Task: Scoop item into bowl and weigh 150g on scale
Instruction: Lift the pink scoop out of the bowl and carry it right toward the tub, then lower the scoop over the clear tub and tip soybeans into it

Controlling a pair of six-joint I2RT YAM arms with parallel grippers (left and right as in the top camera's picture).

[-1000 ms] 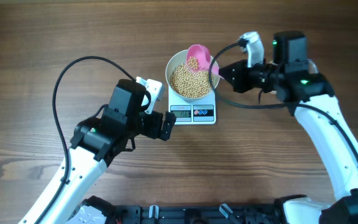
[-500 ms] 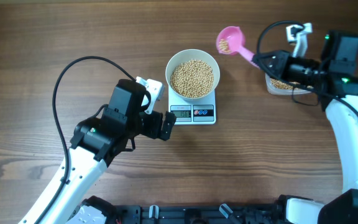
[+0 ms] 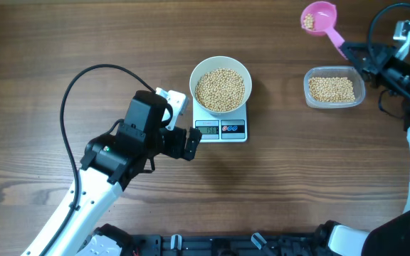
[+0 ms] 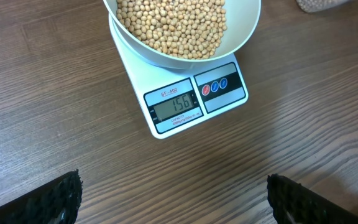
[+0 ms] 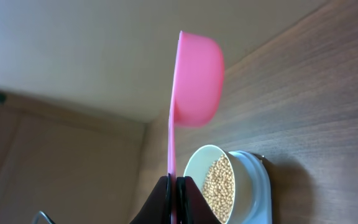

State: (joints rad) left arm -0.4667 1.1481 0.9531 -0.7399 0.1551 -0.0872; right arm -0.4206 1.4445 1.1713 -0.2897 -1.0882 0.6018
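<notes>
Bowl (image 3: 221, 60) covers scale (image 3: 223, 131) top, scoop (image 3: 319, 16) handle part-hidden

Brown wood-grain table (image 3: 48, 43); plain beige wall (image 5: 73, 50) beyond.

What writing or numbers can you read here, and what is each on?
"156": on the scale's grey display.
"SF-400": red print just above that display.
Tiny print under the display: too small to read.
Marks on the round buttons: blurred.
Nothing else carries text.
</notes>
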